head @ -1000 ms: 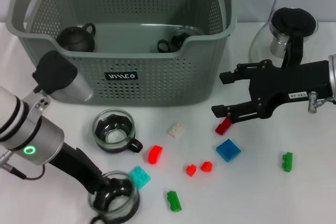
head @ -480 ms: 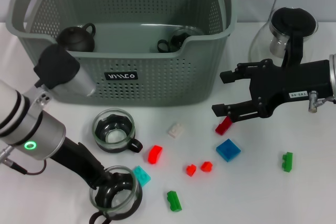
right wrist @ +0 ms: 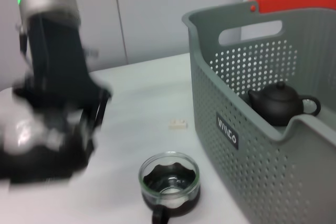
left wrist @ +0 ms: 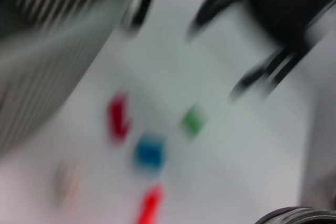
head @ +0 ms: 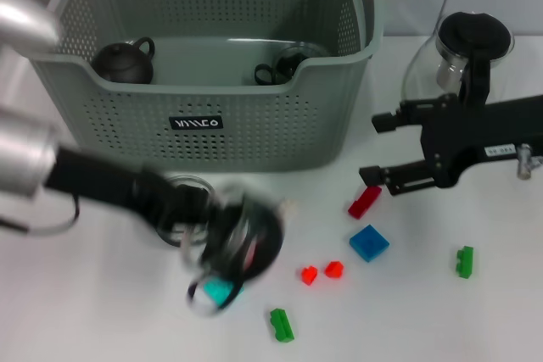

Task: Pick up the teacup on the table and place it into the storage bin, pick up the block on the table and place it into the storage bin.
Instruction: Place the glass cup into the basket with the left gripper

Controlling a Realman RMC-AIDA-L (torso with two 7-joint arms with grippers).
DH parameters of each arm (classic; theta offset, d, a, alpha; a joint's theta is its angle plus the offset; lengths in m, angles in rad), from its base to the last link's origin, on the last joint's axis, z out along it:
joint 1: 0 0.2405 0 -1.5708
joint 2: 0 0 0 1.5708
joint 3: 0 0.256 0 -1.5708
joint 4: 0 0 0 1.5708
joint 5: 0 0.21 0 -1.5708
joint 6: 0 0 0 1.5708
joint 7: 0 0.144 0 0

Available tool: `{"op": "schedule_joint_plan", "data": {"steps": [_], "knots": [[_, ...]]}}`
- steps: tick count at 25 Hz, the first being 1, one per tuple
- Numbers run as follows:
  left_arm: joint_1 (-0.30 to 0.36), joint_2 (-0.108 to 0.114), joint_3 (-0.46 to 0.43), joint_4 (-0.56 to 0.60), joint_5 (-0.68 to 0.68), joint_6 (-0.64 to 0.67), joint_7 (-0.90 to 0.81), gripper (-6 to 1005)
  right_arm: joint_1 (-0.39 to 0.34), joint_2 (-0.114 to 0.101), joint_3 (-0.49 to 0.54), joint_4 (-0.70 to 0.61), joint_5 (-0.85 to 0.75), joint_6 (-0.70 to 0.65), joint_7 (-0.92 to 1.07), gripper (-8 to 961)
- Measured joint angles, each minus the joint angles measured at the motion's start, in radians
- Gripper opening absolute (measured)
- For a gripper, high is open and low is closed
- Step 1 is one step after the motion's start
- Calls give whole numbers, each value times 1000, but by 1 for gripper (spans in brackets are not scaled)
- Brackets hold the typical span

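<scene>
Head view: left gripper blurred, apparently pinching a teacup; right gripper fingers spread

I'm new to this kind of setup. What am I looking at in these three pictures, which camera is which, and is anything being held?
This is a two-armed robot at a white table. The wide picture comes from a camera on its head, and the other two come from cameras on its wrists. The left wrist view is too blurred to be of much use.

The left pincer appears to grip a blurred teacup just in front of the grey basket. The right pincer is open and empty, above a red block.

On the table are a second teacup, small toy blocks such as a blue block, and a glass pitcher. A dark teapot already sits in the basket.
</scene>
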Motion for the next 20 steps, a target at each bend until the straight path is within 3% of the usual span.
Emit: {"op": "schedule_joint_plan", "data": {"steps": [3,7,12,15,16,17,20], "knots": [[-46,23,-87,-21,-162,-1,13,51,2,-20,0,25,0,-39,4,868],[-116,52,-95,-25,-227,-167,-1,51,12,-48,2,65,0,-113,9,868],[-234,101,-5,-113,-123,-458,-78,51,11,-63,27,75,0,-172,40,868],[-295,113,56,-186,-16,-638,-121,51,6,-66,38,76,0,-179,52,868],[-295,113,56,-186,-16,-638,-121,51,5,-67,40,77,0,-181,56,868],[-350,122,83,-281,93,-777,-153,51,5,-67,41,78,0,-181,60,868],[-404,130,88,-385,185,-897,-172,51,10,-68,43,81,-11,-181,76,868]]}}
